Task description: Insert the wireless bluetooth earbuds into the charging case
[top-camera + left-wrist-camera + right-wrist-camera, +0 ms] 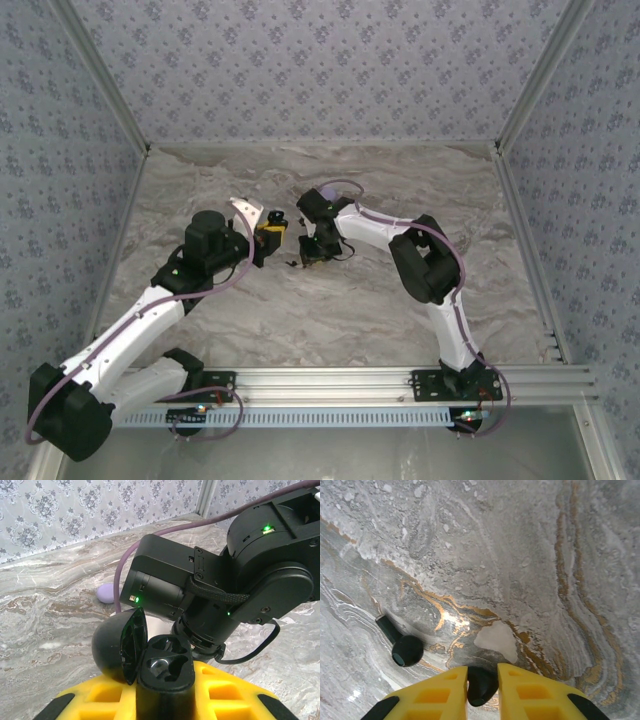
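- Marble-patterned table [330, 310], grey-white with golden veins, enclosed by walls [320, 60] papered in a blue-grey floral print; aluminium rail [330, 380] along the near edge, carrying both of my arm bases.
- Left claw [162, 695], yellow fingers: clamped on the charging case [165, 667], one finger on each side. I hold it raised above the table, near the middle of the top view.
- Charging case: black, upright in my grip. Its rounded lid [131, 645] is hinged open to the left, and the moulded wells lie exposed at the top.
- Right claw [482, 672], yellow fingers: closed on the gripped earbud [481, 687], a black bud that touches both fingers, low over the table.
- Loose earbud [400, 642]: black, lying on the table to the left of my right claw and apart from it, with its stem pointing up and to the left in the right wrist view.
- Both claws face each other near mid-table, close together but not touching.
- Right arm [225, 580]: black housing just behind the open case, green lights lit, purple cable [125, 565] curving off it.
- Lilac object [106, 594]: small, rounded, resting on the table beyond the case, partly hidden by the cable.
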Tool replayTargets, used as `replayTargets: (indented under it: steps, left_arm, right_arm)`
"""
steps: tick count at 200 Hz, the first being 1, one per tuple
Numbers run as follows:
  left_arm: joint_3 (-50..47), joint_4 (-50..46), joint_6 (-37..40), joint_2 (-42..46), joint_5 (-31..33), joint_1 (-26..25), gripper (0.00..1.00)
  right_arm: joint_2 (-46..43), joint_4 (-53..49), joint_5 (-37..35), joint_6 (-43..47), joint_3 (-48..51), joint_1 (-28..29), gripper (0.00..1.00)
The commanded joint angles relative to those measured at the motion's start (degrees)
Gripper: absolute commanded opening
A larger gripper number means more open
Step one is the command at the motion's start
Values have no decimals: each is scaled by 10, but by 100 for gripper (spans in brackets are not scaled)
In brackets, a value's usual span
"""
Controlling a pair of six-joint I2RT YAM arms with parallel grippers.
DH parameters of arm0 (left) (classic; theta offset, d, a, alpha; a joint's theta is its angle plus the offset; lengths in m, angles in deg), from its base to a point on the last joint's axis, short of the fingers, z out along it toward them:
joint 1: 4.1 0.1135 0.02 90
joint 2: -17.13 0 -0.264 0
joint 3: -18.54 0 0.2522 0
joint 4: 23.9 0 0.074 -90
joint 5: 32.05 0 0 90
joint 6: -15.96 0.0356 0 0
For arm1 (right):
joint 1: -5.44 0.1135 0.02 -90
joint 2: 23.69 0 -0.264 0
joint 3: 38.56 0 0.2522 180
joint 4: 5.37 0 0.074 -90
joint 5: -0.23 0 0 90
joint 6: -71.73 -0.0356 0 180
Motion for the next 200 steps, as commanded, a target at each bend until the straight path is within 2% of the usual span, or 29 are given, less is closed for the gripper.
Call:
replayTargets:
  steps: [1,97,155,200]
  left_arm:
    - [2,-1,-1,5,5,2,22]
    - [7,-1,-3,-4,5,1,22]
    - [9,0,-8,-10,3,1,22]
    - [17,-4,-9,-16,2,1,22]
  right_arm:
    - [-16,-45,-31,22,21,-14,20]
    - [-51,-82,-20,172,61,-84,21]
    - [-64,-90,-18,180,49,-92,37]
    - [-123,-74,-3,154,71,-92,43]
